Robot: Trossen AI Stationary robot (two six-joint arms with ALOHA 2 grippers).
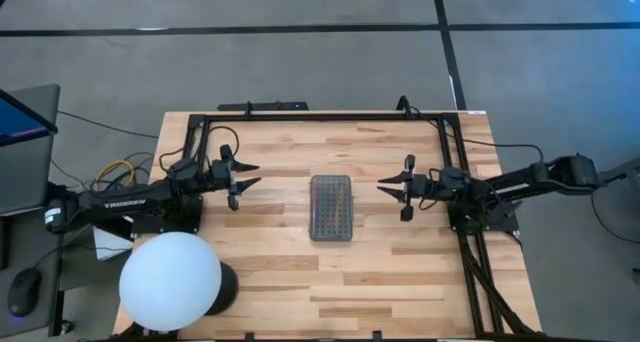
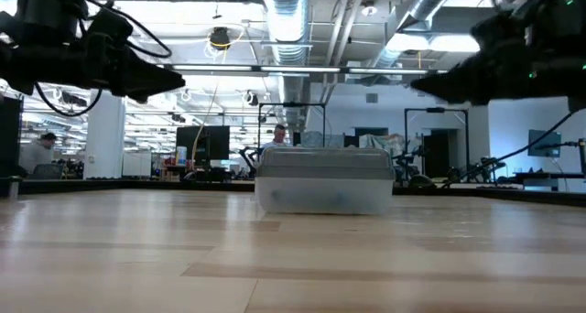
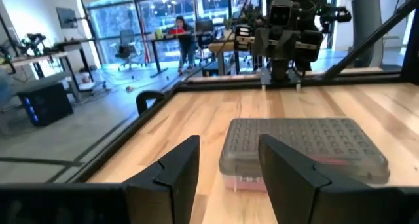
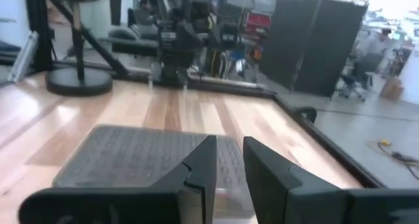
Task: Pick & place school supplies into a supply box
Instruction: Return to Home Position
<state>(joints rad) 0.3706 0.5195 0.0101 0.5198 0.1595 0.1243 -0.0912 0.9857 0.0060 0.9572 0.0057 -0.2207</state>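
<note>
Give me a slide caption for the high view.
Closed supply box; left gripper and right gripper hover open on either side.

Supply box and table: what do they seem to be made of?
Supply box: probably plastic, with cloudy see-through walls and pink showing through. Its lid is matte grey-brown with moulded dot rows. Table: wood, in pale glued strips with visible grain and a slight sheen.

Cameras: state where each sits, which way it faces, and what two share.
High view: above the table, looking straight down; left gripper and right gripper flank the supply box.
Low view: table-top height, looking level across at the supply box; both arms overhead.
Left wrist view: rides its arm, facing the supply box past its own fingers; right arm beyond.
Right wrist view: mirrored; own fingers, left arm beyond.
Shared: both wrist views see the supply box lid.
</note>
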